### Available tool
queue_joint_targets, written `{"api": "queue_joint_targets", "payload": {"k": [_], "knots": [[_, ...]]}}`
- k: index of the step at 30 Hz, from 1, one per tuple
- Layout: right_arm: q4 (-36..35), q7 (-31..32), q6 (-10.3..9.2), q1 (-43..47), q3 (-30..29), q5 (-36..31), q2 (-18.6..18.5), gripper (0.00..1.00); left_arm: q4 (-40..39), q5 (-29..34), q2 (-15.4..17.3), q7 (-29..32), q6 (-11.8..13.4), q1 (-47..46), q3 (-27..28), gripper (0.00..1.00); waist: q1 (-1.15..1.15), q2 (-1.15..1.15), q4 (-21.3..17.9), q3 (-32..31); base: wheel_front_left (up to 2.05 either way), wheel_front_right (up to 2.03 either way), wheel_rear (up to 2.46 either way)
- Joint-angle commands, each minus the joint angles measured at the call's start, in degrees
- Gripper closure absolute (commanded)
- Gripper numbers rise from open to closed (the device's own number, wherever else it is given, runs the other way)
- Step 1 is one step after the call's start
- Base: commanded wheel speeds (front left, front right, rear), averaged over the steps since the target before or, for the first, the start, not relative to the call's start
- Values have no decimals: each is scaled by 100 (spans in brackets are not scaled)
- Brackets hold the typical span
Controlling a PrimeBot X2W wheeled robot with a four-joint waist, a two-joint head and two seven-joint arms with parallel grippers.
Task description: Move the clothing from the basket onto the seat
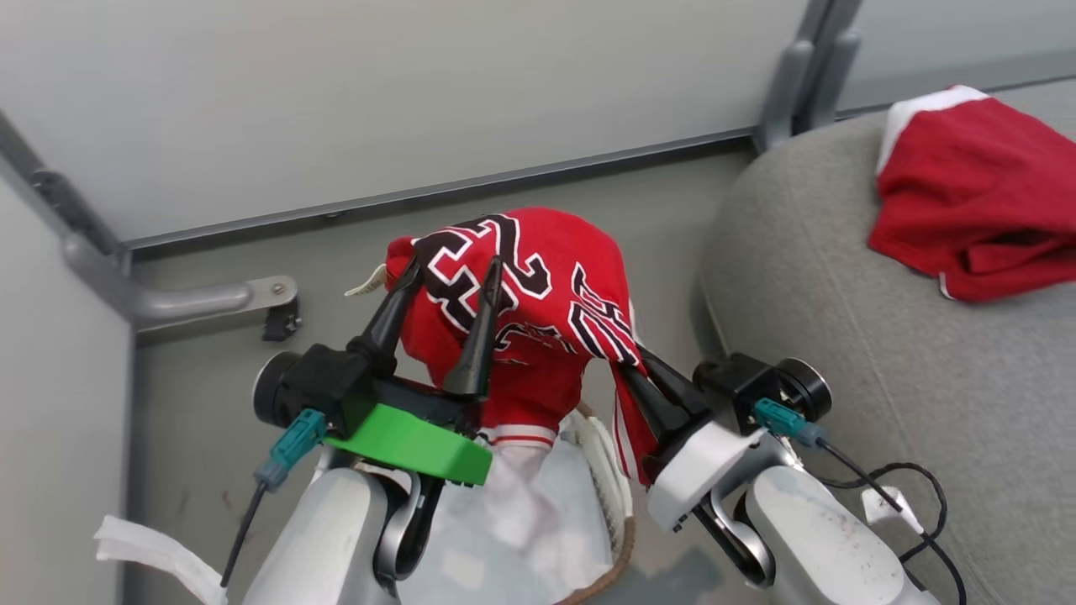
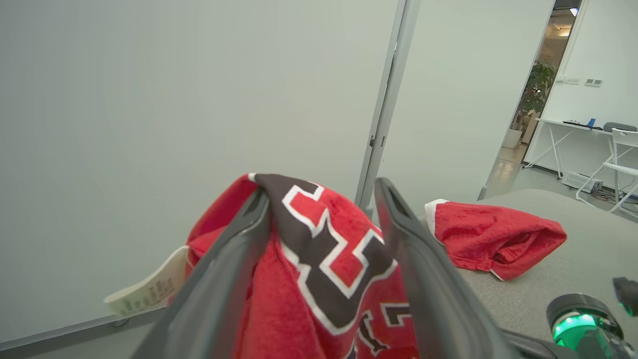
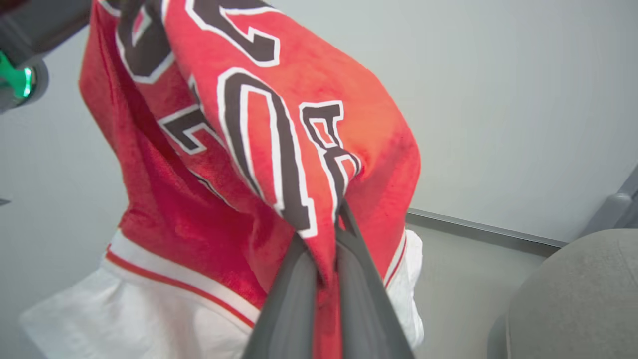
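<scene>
A red jersey (image 1: 538, 286) with black white-edged numbers hangs lifted above the basket (image 1: 607, 479). My left gripper (image 1: 452, 269) is open, its two fingers spread on either side of the jersey's top fold, and the left wrist view shows cloth (image 2: 309, 259) between them. My right gripper (image 1: 632, 360) is shut on the jersey's right edge, and the right wrist view shows fabric (image 3: 299, 124) pinched between the closed fingers (image 3: 304, 299). A second red garment (image 1: 975, 193) with white trim lies crumpled on the grey seat (image 1: 841, 336) to the right.
A white liner (image 1: 521, 521) fills the basket below the jersey. Pale partition walls close the back and left, and a metal bracket (image 1: 210, 298) supports the left wall at its foot. A black cable (image 1: 916, 487) loops beside my right wrist. A white strip (image 1: 151, 546) lies at lower left.
</scene>
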Motion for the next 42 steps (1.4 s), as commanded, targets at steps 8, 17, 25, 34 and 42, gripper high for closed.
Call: {"api": "queue_joint_targets", "payload": {"k": [8,17,25,34,42], "knots": [[-590,-12,-8,415,-321,145,-16,100,125,176,134,0,-15,108,184,0,0,0,-1405,297,0,0,0],[-1024,-12,-8,768,-584,285,-14,100,264,212,235,2,-15,193,244,0,0,0,-2167,373,0,0,0],[-1341,-12,-8,1041,-1201,204,-12,100,411,143,246,2,-15,-11,-45,0,0,0,-2388,476,0,0,0],[-1840,-12,-7,478,-2052,-307,-86,100,500,103,322,2,-16,-237,-462,0,0,0,-2424,754,0,0,0],[-2024,-12,-8,-1325,-2262,-755,-1165,100,432,179,493,1,-16,-265,-545,0,0,0,-2399,1154,0,0,0]]}}
